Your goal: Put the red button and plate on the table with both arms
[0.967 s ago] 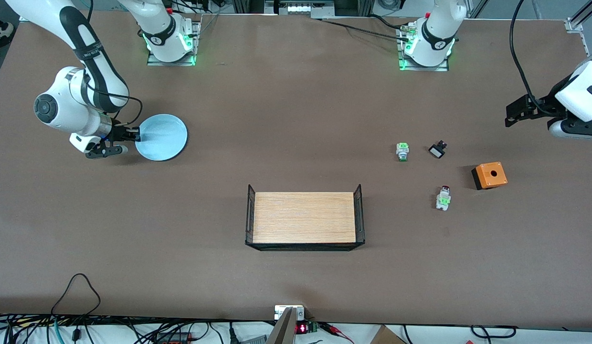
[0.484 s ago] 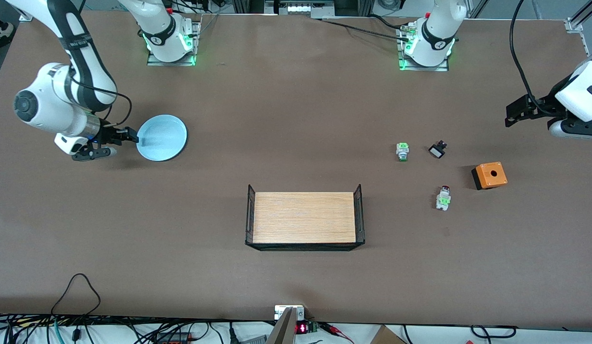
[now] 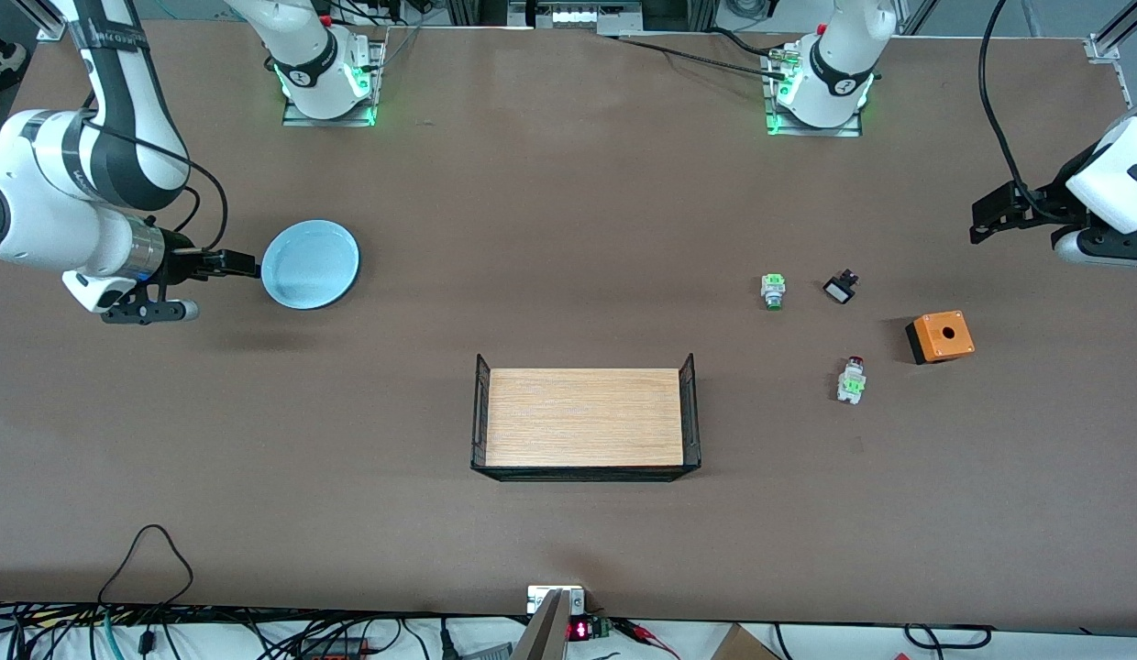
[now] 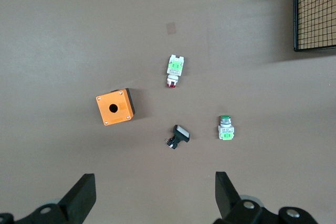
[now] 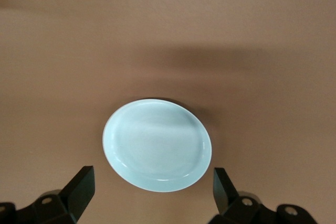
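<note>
Front view: high, facing the arm bases, covering the whole table (image 3: 568, 202); left wrist view: looks straight down from above on the red button (image 4: 174, 70) and orange box (image 4: 114, 107), both shared with front; right wrist view: looks down on the plate (image 5: 156, 144), likewise shared.

Left gripper (image 3: 986, 217) sits at the front view's edge, arm mostly cropped. Both wrist views cut off the fingers (image 4: 81, 198) and (image 5: 79, 187) at the frame edge. Small black part (image 3: 840, 288) too small to identify, possibly a switch. Tray (image 4: 315, 17) partly cropped.
</note>
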`<state>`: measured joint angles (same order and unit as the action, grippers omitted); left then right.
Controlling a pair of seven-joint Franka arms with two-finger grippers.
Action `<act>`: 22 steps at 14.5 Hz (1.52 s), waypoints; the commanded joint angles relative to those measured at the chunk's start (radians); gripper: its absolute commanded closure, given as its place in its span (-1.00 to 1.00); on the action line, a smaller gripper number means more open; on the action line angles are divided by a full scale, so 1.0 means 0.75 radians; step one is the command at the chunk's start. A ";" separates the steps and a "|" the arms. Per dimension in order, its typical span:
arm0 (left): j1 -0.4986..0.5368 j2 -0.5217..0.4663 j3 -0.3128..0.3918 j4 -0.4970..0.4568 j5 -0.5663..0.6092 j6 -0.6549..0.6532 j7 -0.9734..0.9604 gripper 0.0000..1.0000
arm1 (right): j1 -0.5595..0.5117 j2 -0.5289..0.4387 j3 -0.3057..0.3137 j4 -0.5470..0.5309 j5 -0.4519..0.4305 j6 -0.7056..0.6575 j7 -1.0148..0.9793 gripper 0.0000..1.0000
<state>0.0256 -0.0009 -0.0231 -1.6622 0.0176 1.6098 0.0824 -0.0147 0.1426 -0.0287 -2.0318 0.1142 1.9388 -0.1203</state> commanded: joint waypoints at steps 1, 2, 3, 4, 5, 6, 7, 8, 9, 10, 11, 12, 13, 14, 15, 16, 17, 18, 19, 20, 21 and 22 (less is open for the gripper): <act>0.007 0.026 -0.008 0.046 0.011 -0.017 -0.010 -1.00 | 0.018 0.025 -0.005 0.199 -0.021 -0.169 0.038 -1.00; 0.009 0.026 -0.008 0.046 0.011 -0.017 -0.010 -1.00 | 0.022 0.041 -0.005 0.281 -0.044 -0.236 0.040 -1.00; 0.007 0.026 -0.008 0.046 0.011 -0.017 -0.010 -1.00 | 0.028 0.055 -0.005 0.358 -0.062 -0.304 0.042 -1.00; 0.009 0.026 -0.008 0.046 0.011 -0.015 -0.010 -1.00 | 0.038 0.059 -0.005 0.422 -0.064 -0.353 0.042 -1.00; 0.009 0.026 -0.008 0.046 0.011 -0.017 -0.008 -1.00 | 0.046 0.057 -0.007 0.477 -0.066 -0.392 0.042 -1.00; 0.009 0.026 -0.008 0.046 0.011 -0.017 -0.010 -1.00 | 0.058 0.057 -0.007 0.524 -0.076 -0.419 0.044 -1.00; 0.009 0.026 -0.010 0.046 0.011 -0.017 -0.010 -1.00 | 0.079 0.059 -0.007 0.569 -0.127 -0.427 0.052 -1.00; 0.009 0.026 -0.008 0.046 0.011 -0.015 -0.010 -1.00 | 0.103 0.059 -0.007 0.622 -0.195 -0.427 0.048 -1.00; 0.009 0.026 -0.010 0.046 0.011 -0.017 -0.008 -1.00 | 0.128 0.059 -0.007 0.667 -0.252 -0.427 0.042 -1.00; 0.009 0.026 -0.008 0.046 0.011 -0.015 -0.008 -1.00 | 0.136 0.059 -0.007 0.688 -0.281 -0.427 0.044 -1.00; 0.009 0.026 -0.008 0.046 0.011 -0.017 -0.008 -1.00 | 0.128 0.057 -0.019 0.694 -0.283 -0.401 0.060 -1.00; 0.009 0.026 -0.008 0.046 0.011 -0.017 -0.008 -1.00 | 0.116 0.057 -0.037 0.709 -0.277 -0.393 0.054 -1.00; 0.009 0.026 -0.008 0.046 0.011 -0.017 -0.008 -1.00 | 0.110 0.049 -0.066 0.711 -0.263 -0.411 0.066 -1.00; 0.009 0.026 -0.010 0.046 0.011 -0.015 -0.008 -1.00 | 0.104 0.051 -0.088 0.707 -0.246 -0.425 0.131 -1.00; 0.009 0.026 -0.008 0.046 0.011 -0.017 -0.008 -1.00 | 0.079 0.047 -0.101 0.693 -0.230 -0.451 0.150 -1.00; 0.009 0.026 -0.008 0.046 0.011 -0.015 -0.008 -1.00 | 0.067 0.031 -0.101 0.666 -0.206 -0.460 0.146 -1.00; 0.009 0.026 -0.010 0.046 0.011 -0.017 -0.008 -1.00 | 0.067 -0.008 -0.101 0.611 -0.193 -0.438 0.146 -1.00; 0.009 0.026 -0.010 0.046 0.011 -0.017 -0.008 -1.00 | 0.071 -0.047 -0.101 0.560 -0.193 -0.405 0.148 -1.00; 0.009 0.026 -0.008 0.046 0.011 -0.015 -0.008 -1.00 | 0.073 -0.094 -0.099 0.495 -0.193 -0.366 0.148 -1.00; 0.009 0.026 -0.008 0.046 0.011 -0.017 -0.008 -1.00 | 0.075 -0.128 -0.097 0.447 -0.193 -0.333 0.148 -1.00; 0.009 0.026 -0.008 0.046 0.011 -0.017 -0.008 -1.00 | 0.075 -0.153 -0.097 0.411 -0.193 -0.325 0.148 -1.00; 0.009 0.026 -0.008 0.046 0.011 -0.017 -0.008 -1.00 | 0.075 -0.165 -0.097 0.396 -0.193 -0.321 0.150 -1.00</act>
<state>0.0256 -0.0009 -0.0231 -1.6620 0.0176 1.6098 0.0824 0.0385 0.0979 -0.1051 -1.6402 -0.0424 1.6620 -0.0290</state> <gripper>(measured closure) 0.000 0.000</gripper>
